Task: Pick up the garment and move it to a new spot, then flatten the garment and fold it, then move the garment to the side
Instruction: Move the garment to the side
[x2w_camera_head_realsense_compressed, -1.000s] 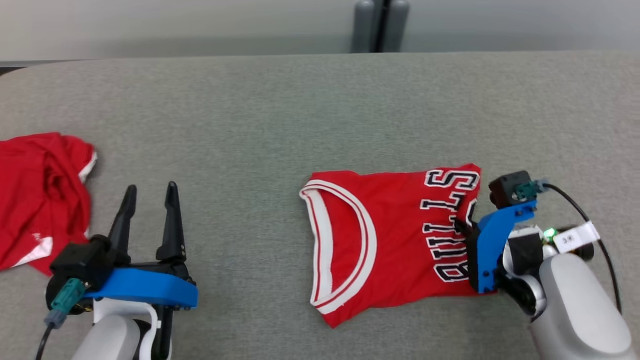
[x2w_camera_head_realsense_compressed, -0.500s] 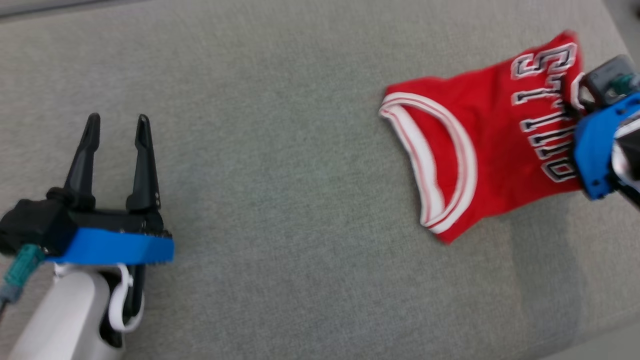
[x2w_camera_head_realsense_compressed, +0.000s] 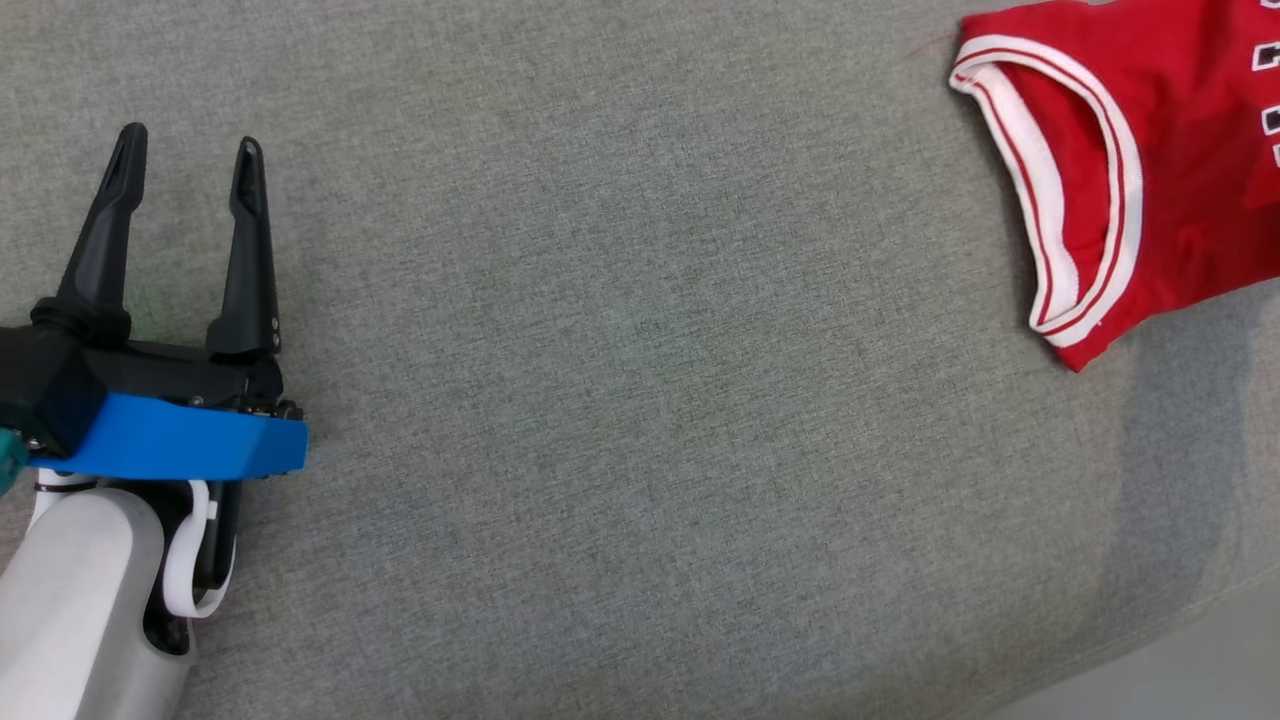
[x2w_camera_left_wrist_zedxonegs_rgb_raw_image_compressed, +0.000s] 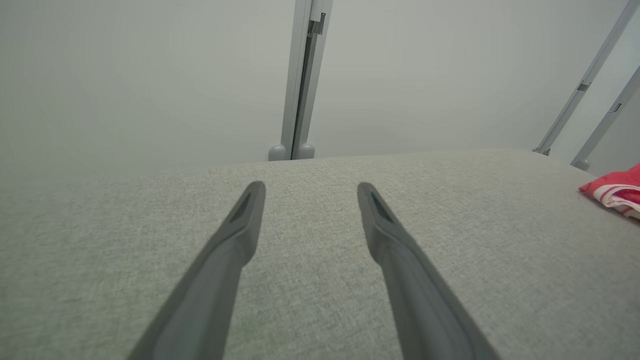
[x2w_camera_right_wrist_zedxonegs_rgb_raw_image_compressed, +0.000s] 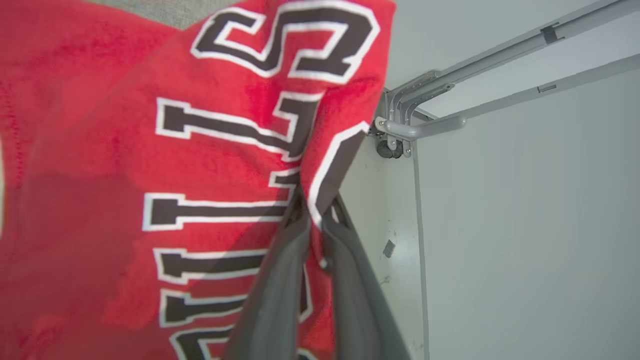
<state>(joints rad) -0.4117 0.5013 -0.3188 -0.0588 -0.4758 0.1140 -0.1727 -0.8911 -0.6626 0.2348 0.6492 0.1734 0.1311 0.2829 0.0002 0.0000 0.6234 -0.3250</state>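
The garment is a folded red jersey with white trim and black lettering, lying at the upper right of the head view on the grey fabric surface; its corner peeks in at the right edge of the left wrist view. My right gripper is shut on the garment's lettered edge, pinching a fold of cloth between its fingers. My left gripper stands open at the left, far from the garment, nothing between its fingers.
The grey padded table stretches between the two grippers. Its front edge runs across the lower right corner. Beyond the far edge stand a pale wall and grey frame posts; more frame tubes are near the right gripper.
The head camera has swung right and down, and the jersey now sits at the upper right edge. The right gripper still holds the jersey. The left gripper stays open.
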